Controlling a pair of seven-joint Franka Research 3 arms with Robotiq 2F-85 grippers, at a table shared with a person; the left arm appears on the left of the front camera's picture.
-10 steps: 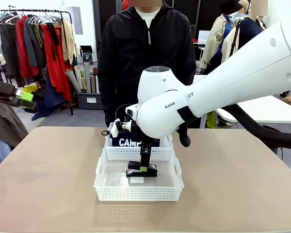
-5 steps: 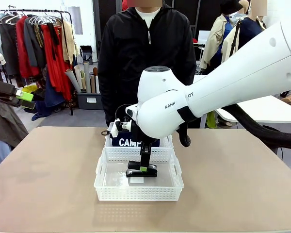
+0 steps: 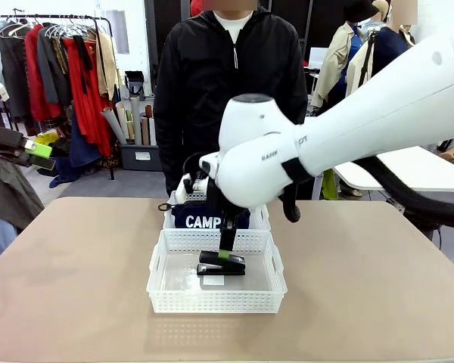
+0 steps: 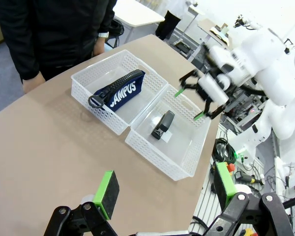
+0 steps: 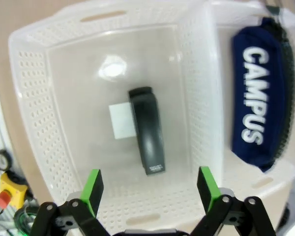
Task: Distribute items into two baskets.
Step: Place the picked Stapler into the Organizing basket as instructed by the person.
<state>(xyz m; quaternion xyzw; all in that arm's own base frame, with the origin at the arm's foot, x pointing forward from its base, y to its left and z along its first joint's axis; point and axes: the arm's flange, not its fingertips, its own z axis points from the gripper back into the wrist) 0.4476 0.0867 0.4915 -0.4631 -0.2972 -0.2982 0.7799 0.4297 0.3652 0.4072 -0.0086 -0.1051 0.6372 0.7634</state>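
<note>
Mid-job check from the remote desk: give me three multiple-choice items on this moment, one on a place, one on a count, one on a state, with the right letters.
1. Where does the black stapler lie?
A. on the bare table
B. in the basket nearer the robot
C. on top of the pouch

2. How many items lie in the far basket?
A. none
B. one
C. two

3. How is the right gripper?
A. open above the stapler
B. shut on the stapler
C. shut on the pouch

Key: 1 B, the stapler rests on the floor of the nearer basket. 2 B, the far basket holds the navy CAMPUS pouch alone. 3 A, its green pads stand wide apart, clear of the stapler.
</note>
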